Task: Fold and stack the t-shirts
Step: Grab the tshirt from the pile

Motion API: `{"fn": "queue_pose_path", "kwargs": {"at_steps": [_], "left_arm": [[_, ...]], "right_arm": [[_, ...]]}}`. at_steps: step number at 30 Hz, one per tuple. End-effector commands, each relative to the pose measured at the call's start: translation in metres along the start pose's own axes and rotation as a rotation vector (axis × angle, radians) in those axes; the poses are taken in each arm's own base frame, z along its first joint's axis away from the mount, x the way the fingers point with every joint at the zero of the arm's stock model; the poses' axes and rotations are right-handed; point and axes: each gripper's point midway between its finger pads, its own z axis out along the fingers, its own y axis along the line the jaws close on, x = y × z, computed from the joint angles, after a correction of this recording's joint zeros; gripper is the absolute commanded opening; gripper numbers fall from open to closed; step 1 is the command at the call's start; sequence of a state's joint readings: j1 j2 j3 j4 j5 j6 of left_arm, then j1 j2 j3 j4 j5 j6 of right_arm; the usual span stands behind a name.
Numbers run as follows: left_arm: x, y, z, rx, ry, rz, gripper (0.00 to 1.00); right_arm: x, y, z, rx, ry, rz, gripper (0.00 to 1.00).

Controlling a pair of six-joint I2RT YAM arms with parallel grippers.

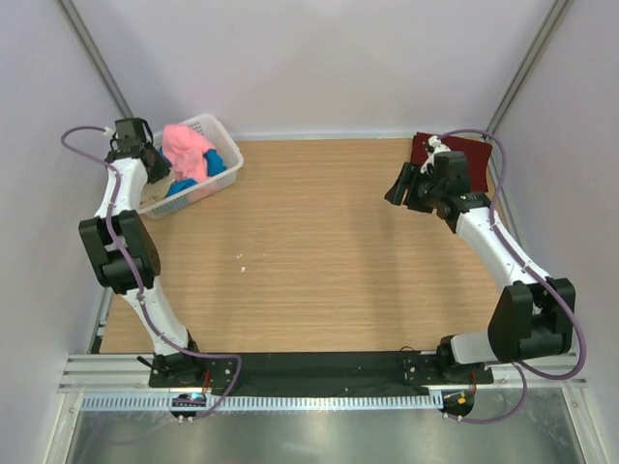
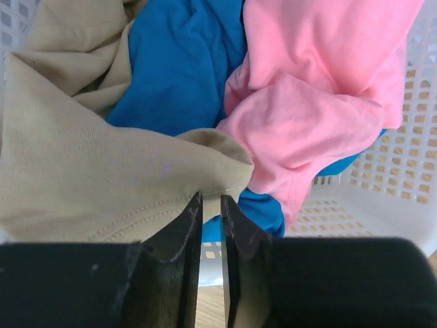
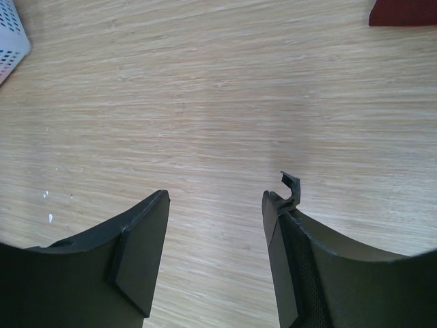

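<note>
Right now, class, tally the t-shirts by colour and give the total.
Pink shirt: 1
Blue shirt: 1
Tan shirt: 1
Maroon shirt: 1
Total: 4

Tan t-shirt (image 2: 75, 164): large, crumpled, its stitched hem right at the tips of the left gripper (image 2: 210, 205), bulk spreading up and left; whether the hem is pinched cannot be told. Bright blue t-shirt (image 2: 181, 61) is bunched just beyond the tan one, and the pink t-shirt (image 2: 307, 116) is heaped up and right, draped over the blue, all in a white lattice basket (image 2: 410, 171). Dark maroon t-shirt (image 3: 403, 12) lies flat, well ahead and right of the right gripper (image 3: 217, 201).
</note>
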State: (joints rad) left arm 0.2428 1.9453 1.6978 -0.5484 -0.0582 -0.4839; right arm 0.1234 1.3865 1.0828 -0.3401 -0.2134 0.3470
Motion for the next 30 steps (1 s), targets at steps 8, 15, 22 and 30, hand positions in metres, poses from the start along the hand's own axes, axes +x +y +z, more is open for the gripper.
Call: {"fn": "queue_pose_path", "kwargs": {"at_steps": [8,15,22,30], "left_arm": [[-0.003,0.025,-0.006,-0.117,-0.011,0.048,0.7],[0.013,0.03,0.018,-0.144,0.036,0.076,0.7],[-0.036,0.014,-0.013,-0.127,-0.104,-0.002,0.0],[-0.105,-0.058,-0.16,0.09,-0.381,-0.177,0.0]], "right_arm": [[-0.011,0.013,-0.01,-0.048,-0.036,0.003,0.63],[0.01,0.005,-0.01,-0.03,0.001,0.018,0.63],[0.012,0.008,-0.013,-0.039,0.015,0.029,0.61],[0.018,0.022,-0.021,-0.058,0.088,0.067,0.59]]}}
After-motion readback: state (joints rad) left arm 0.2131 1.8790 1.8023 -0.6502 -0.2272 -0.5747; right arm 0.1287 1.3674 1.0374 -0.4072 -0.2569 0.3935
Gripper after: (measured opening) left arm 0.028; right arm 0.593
